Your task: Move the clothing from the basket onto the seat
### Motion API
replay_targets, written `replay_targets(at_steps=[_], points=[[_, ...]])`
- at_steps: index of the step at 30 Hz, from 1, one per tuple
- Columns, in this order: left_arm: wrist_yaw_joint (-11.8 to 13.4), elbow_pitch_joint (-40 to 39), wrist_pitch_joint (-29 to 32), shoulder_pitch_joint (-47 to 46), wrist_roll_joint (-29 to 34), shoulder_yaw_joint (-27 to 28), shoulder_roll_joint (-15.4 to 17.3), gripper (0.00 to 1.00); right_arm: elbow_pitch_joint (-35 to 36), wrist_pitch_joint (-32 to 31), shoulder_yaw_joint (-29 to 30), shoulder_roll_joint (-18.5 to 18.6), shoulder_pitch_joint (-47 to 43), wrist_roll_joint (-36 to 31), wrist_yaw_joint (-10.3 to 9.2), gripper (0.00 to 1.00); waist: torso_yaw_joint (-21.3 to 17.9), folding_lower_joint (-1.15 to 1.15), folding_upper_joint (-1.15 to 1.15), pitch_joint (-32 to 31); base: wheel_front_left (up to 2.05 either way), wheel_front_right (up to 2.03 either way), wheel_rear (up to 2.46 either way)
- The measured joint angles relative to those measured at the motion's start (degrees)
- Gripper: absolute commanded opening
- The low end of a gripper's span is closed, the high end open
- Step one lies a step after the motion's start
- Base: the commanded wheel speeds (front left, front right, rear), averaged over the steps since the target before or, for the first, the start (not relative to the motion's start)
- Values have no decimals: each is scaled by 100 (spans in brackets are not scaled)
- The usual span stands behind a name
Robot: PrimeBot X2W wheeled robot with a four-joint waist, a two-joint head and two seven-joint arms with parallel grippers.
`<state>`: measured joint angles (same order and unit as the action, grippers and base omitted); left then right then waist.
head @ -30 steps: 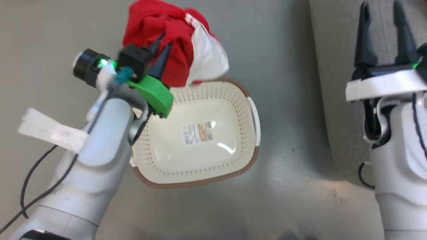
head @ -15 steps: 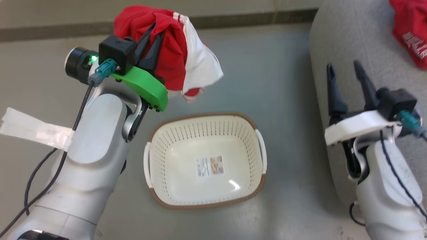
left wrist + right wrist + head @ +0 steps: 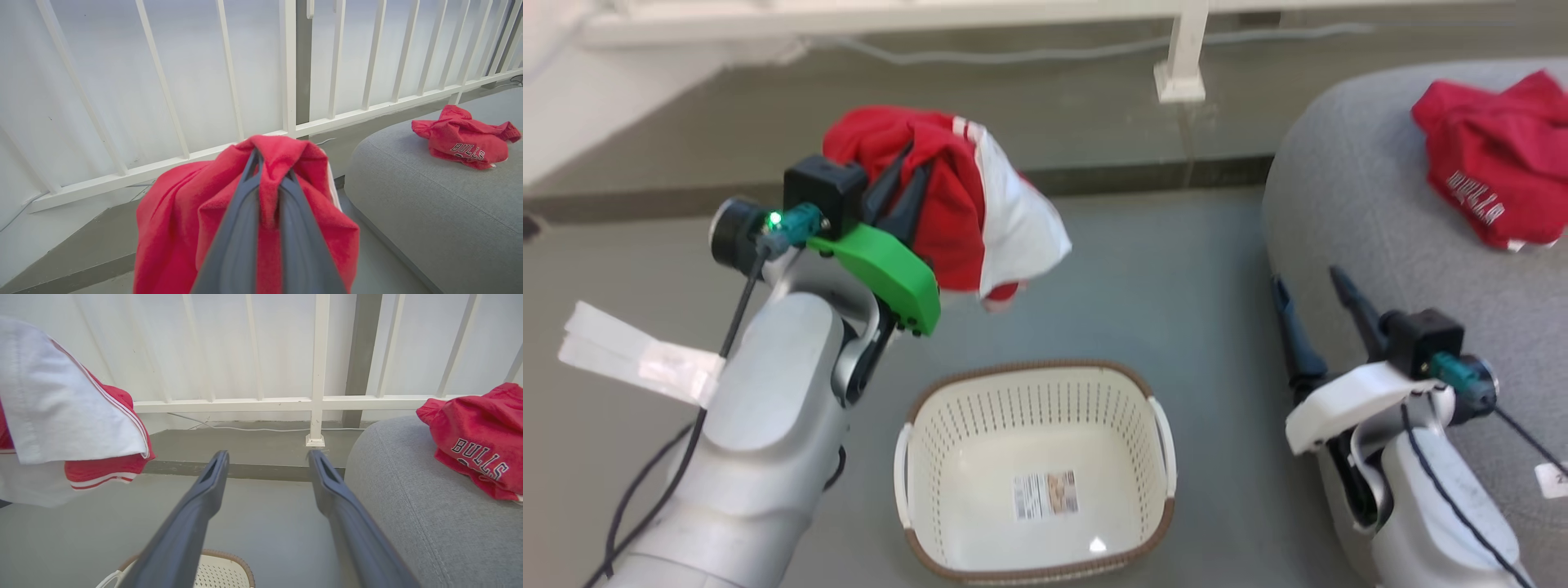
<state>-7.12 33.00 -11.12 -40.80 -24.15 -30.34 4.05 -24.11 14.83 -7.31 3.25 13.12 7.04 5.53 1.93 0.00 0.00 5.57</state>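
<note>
1. Soft red fabric garment with white panels and striped trim (image 3: 968, 216): bunched, hanging in the air above and beyond the basket's far-left corner, clear of its rim. The left gripper (image 3: 913, 167) is clamped on its red folds, fingers pressed together.
2. Small cream perforated plastic basket (image 3: 1033, 374) with a brown woven-look rim: upright on the grey floor (image 3: 1192, 278), with a printed label (image 3: 1045, 495) on its bottom.
3. Red garment with white "BULLS" lettering (image 3: 1494, 163): crumpled on the large rounded grey fabric seat (image 3: 1364, 212), far right of the basket.
4. Right gripper (image 3: 1308, 278): right of the basket at the seat's edge, fingers spread apart, gripping nothing.

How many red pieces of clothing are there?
2. The white-panelled garment hangs from the left gripper; the BULLS garment lies on the grey seat. The basket is empty.
</note>
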Motion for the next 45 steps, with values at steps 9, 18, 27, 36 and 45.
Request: replay_targets(at_steps=[9, 18, 27, 36, 45], points=[[0, -127, 247, 225, -248, -112, -68, 0, -272, -1, -528, -5, -192, 4, 52, 100, -34, 0, 0, -680, 0, 0, 0], [0, -470, 456, 232, -301, -327, -136, 0, -404, -1, -1213, -3, -177, 112, 102, 100, 95, 0, 0, -957, 0, 0, 0], [0, -820, 575, 235, -343, -521, -152, 0, -442, -1, -1908, 2, 213, 358, 151, 100, 367, 0, 0, -985, 0, 0, 0], [0, -1144, 702, 367, -391, -690, -158, 0, -515, -2, -2482, 7, 442, 621, 152, 100, 474, 0, 0, -973, 0, 0, 0], [1, -1482, 809, 442, -445, -862, -160, 0, -743, -1, -2760, 19, 926, 475, 153, 100, 482, 0, 0, -947, 0, 0, 0]])
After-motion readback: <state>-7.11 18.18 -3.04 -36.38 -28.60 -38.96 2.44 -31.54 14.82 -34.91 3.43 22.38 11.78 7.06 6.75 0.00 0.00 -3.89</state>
